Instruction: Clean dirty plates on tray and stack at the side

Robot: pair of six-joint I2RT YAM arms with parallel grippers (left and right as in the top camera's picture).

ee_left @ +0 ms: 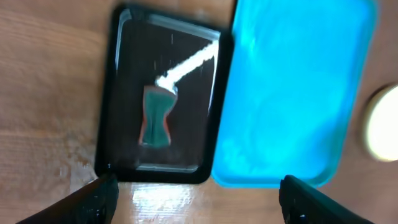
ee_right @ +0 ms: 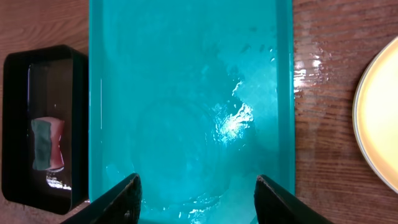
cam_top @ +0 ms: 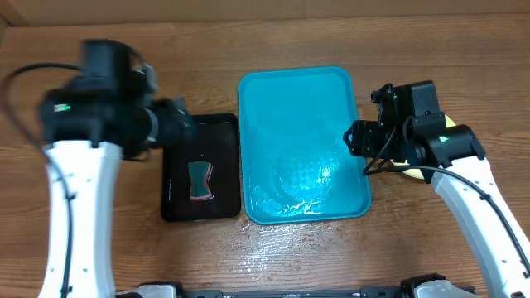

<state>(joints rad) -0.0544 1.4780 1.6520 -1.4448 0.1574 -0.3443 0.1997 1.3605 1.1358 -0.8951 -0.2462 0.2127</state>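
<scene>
Right gripper (ee_right: 196, 186), over the wet tray (ee_right: 186, 74), and left gripper (ee_left: 199, 186), over the black tray (ee_left: 124, 93), were held spread wide with nothing grasped, a pale yellow plate (ee_right: 380, 112) being set just beside the bare tray, presumably already cleaned.

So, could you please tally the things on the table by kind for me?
Trays: 2 (turquoise tray, black tray)
Sponges: 1 (sponge lying in the black tray)
Plates: 1 in view (pale yellow plate, partly cut off; any under it cannot be told)
Total: 4
</scene>
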